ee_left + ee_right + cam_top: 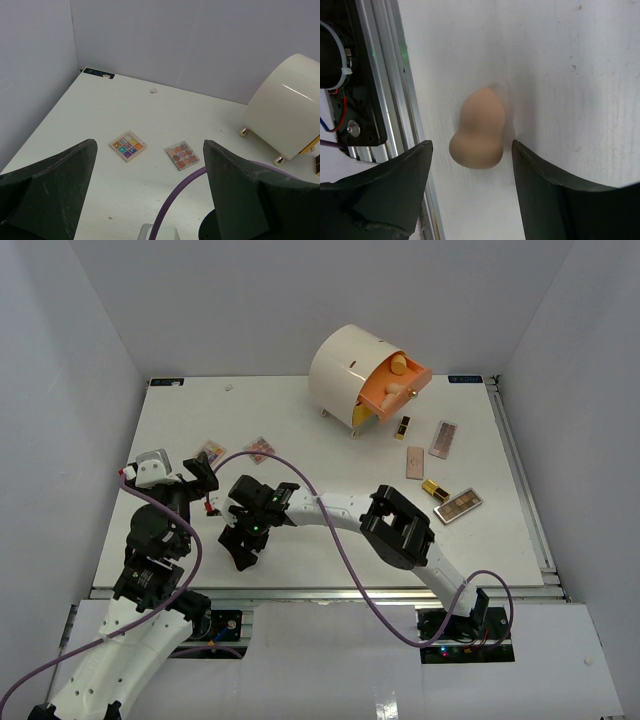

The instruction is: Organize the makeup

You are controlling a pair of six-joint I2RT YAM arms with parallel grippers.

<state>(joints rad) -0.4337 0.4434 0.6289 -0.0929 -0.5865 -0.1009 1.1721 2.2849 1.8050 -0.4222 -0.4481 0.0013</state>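
Right now my right gripper (471,150) straddles the peach sponge (477,132) at the middle of the wrist frame, jaws spread, not touching. If I squeeze off-centre, that soft rounded body could squirt left toward the rail (385,75).

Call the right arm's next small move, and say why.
Probably close the right gripper on the peach sponge. In the right wrist view the sponge lies on the table between the two fingers, with a gap on each side, so the jaws are lined up but not gripping yet. It sits close to the edge rail, so squeezing in place looks safer than nudging it.
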